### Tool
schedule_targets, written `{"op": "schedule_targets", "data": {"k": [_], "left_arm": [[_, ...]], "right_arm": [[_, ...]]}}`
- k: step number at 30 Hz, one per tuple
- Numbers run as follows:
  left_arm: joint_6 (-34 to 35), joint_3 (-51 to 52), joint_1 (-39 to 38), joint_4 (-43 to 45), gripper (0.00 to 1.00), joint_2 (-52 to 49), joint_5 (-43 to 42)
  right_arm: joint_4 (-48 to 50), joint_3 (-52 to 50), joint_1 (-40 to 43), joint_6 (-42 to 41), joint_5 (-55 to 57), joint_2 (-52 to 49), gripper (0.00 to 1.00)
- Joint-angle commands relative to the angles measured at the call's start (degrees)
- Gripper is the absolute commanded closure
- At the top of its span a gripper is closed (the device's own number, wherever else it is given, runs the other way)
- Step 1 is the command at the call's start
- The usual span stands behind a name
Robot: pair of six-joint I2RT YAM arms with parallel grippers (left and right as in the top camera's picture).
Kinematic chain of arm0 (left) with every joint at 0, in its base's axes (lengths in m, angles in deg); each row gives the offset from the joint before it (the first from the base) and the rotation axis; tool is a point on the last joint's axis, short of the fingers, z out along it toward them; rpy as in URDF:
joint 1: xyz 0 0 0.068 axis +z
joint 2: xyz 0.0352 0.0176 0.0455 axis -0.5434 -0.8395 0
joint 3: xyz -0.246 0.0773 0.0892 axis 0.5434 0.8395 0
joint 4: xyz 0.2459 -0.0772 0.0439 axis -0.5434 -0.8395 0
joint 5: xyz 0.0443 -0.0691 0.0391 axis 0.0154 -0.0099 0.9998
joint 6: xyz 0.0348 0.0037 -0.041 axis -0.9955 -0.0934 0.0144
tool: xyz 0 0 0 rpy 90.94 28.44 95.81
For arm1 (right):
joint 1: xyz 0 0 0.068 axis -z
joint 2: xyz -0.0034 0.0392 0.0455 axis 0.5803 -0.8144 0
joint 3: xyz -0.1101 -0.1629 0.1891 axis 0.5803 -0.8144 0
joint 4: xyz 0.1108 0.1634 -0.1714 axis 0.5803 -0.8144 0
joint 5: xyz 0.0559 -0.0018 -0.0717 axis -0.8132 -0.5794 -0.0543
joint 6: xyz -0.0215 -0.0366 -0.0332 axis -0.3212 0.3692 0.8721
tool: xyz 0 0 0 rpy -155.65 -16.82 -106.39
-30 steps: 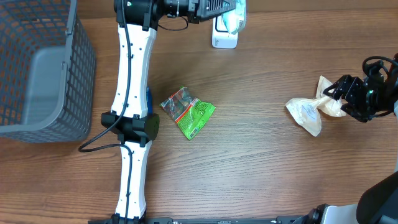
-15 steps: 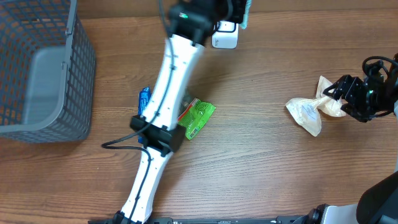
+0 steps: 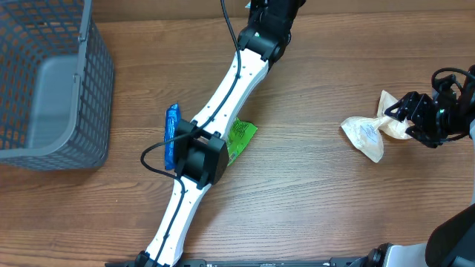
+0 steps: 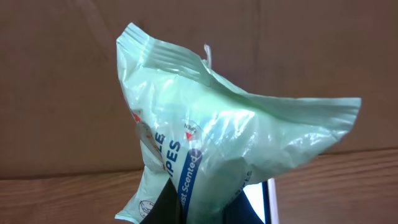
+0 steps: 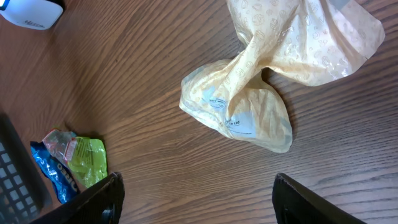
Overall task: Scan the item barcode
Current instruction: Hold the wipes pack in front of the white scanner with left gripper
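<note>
Left arm (image 3: 223,96) lies diagonally across the surface (image 3: 334,200) over the green snack packet (image 3: 243,136), covering part of it, blue wrapper (image 3: 172,132) just beside its elbow. Right gripper (image 5: 208,196) spread wide, holding nothing, cream pouch (image 5: 249,106) just ahead of it; grey basket (image 3: 44,81) far left. Far edge: left gripper (image 4: 199,208) pinched on the pale green wipes pack (image 4: 217,143), held aloft, white scanner (image 5: 28,12) near it; overhead, the arm blocks the scanner.
</note>
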Motion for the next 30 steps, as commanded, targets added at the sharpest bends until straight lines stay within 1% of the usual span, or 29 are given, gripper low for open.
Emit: {"op": "schedule_targets", "data": {"k": [1, 4, 8, 14, 26, 30], "left_arm": [[-2.2, 3.8, -0.4, 3.7, 0.96, -0.3, 0.8], [-2.2, 6.8, -0.4, 5.9, 0.96, -0.3, -0.9], [-2.1, 8.8, -0.4, 6.2, 0.96, -0.5, -3.8], [-1.7, 11.1, -0.3, 8.2, 0.96, -0.5, -4.0], [-1.7, 11.1, -0.3, 6.5, 0.96, -0.5, -5.0], [-1.4, 11.1, -0.4, 3.6, 0.96, -0.5, -5.0]], "right_arm": [[0.2, -0.3, 0.3, 1.3, 0.0, 0.4, 0.23], [0.6, -0.3, 0.3, 1.3, 0.1, 0.4, 0.23], [1.0, -0.3, 0.3, 1.3, 0.1, 0.4, 0.24], [1.0, -0.3, 0.3, 1.3, 0.1, 0.4, 0.24], [1.0, -0.3, 0.3, 1.3, 0.1, 0.4, 0.24], [1.0, -0.3, 0.3, 1.3, 0.1, 0.4, 0.23]]}}
